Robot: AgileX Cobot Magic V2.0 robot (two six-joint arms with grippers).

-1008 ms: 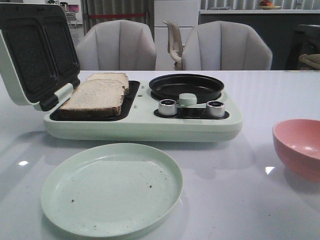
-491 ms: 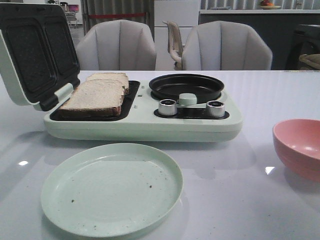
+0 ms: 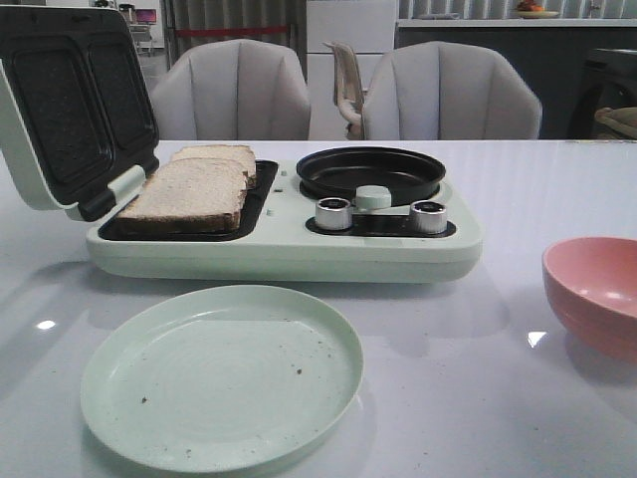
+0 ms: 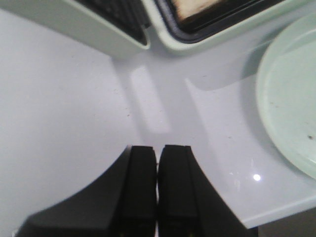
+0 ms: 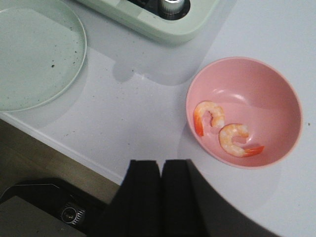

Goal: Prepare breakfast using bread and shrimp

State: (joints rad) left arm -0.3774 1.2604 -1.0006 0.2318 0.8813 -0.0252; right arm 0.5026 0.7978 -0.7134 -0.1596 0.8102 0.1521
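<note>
- Your left claw (image 4: 157, 185) shows only in its own wrist view: the two dark fingers are pressed together with barely a slit between them, holding nothing, above bare white worktop (image 4: 64, 113).
- Your right claw (image 5: 161, 192) is likewise closed on nothing, fingers side by side, hanging over the near edge of the worktop just beside the pink bowl (image 5: 276, 89).
- Neither arm appears in the front view.
- The bread (image 3: 194, 189) lies in the left tray of the pale green breakfast maker (image 3: 289, 254): two slices, the nearer one overlapping the farther one, both flat on the dark plate.
- The maker's lid (image 3: 65, 105) stands open and tilted back to the left, showing one dark recessed panel.
- On the maker's right half you have a round black pan (image 3: 370, 171), and in front of it a pale green knob (image 3: 373, 197) between two silver dials (image 3: 333, 213).
- Two shrimp (image 5: 209, 116) lie in the pink bowl, close together but apart, each curled with an orange-red tail; the front view shows only the bowl's outer side and rim at the right edge, so you cannot see them there.
- A pale green plate (image 3: 129, 398) sits on the worktop in front of the maker, near you, speckled with a few dark crumbs and carrying nothing else.
- The bowl stands well apart from the plate, to the right of the maker.
- Two grey chairs (image 3: 234, 90) stand behind the worktop.
</note>
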